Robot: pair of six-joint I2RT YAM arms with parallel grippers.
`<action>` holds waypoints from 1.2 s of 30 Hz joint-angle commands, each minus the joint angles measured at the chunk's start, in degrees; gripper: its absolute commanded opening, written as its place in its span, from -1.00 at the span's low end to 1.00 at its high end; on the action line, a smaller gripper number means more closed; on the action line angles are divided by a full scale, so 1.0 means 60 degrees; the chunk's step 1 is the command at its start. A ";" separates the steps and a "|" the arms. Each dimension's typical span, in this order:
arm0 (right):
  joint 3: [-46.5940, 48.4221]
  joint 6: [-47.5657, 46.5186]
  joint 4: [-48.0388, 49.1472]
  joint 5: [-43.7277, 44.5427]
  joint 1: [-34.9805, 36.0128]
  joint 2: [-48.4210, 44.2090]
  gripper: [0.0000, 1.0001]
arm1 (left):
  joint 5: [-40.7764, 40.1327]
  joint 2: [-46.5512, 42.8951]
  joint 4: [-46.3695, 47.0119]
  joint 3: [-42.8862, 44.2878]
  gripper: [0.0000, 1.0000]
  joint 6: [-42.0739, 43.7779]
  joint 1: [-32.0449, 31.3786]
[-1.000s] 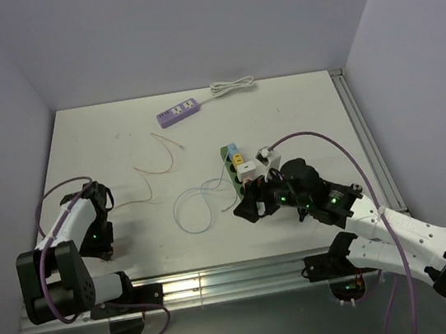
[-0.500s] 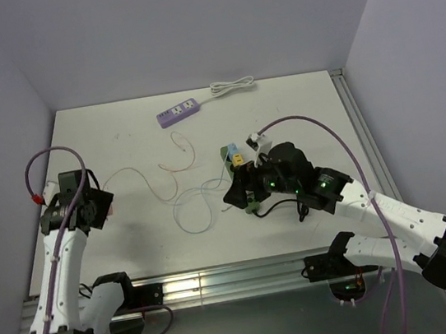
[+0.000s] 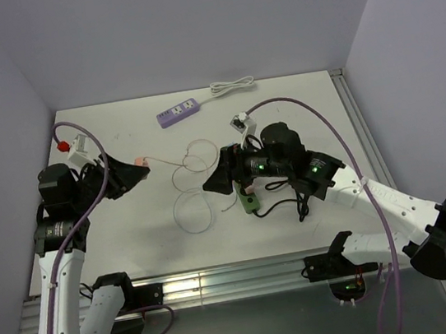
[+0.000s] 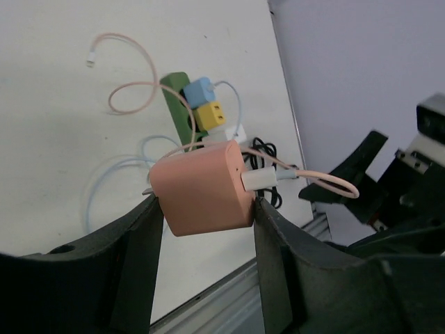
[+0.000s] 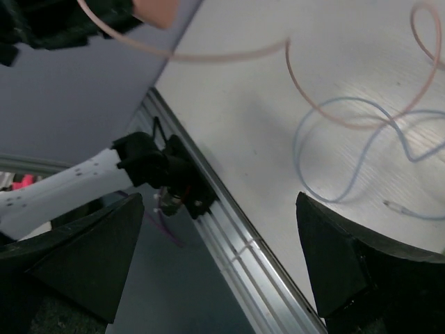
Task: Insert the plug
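Note:
My left gripper is shut on a pink charger plug, held in the air above the left half of the table; the plug shows as a small pink block in the top view. Its thin pink cable trails right in a loop. The green power strip lies mid-table with a blue plug and a yellow plug in it; in the top view the strip is mostly hidden under my right arm. My right gripper hangs open and empty just left of the strip, jaws wide.
A purple power strip with a coiled white cord lies at the back. A thin white-blue cable loops on the table near the front, also in the right wrist view. The metal rail runs along the front edge.
My left arm rose from the table's left edge and swung right, lifting the pink plug. My right gripper moved left and up, off the green strip.

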 commanded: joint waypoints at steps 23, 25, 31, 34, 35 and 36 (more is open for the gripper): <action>0.5996 0.0892 -0.2919 -0.0189 0.0082 0.2960 0.87 | -0.0508 0.0073 0.0582 0.0617 -0.88 0.2423 -0.3830; 0.6552 0.0717 -0.3696 0.0308 0.0184 0.3180 0.86 | -0.1092 0.0102 0.0537 0.0662 -0.88 0.2527 -0.4211; 0.6541 0.0906 -0.3947 0.0645 0.0316 0.3664 0.77 | -0.2250 0.0278 0.0523 0.0705 -0.88 0.2659 -0.4915; 0.6424 0.0994 -0.4006 0.0865 0.0550 0.3868 0.73 | -0.2457 0.0205 0.0610 0.0735 -0.88 0.2688 -0.5222; 0.6380 0.1067 -0.4006 0.0793 0.0594 0.3942 0.71 | -0.2618 0.0176 0.0712 0.0750 -0.87 0.2703 -0.5296; 0.6365 0.1111 -0.3963 0.0735 0.0652 0.4015 0.69 | -0.2706 0.0161 0.0757 0.0764 -0.86 0.2732 -0.5456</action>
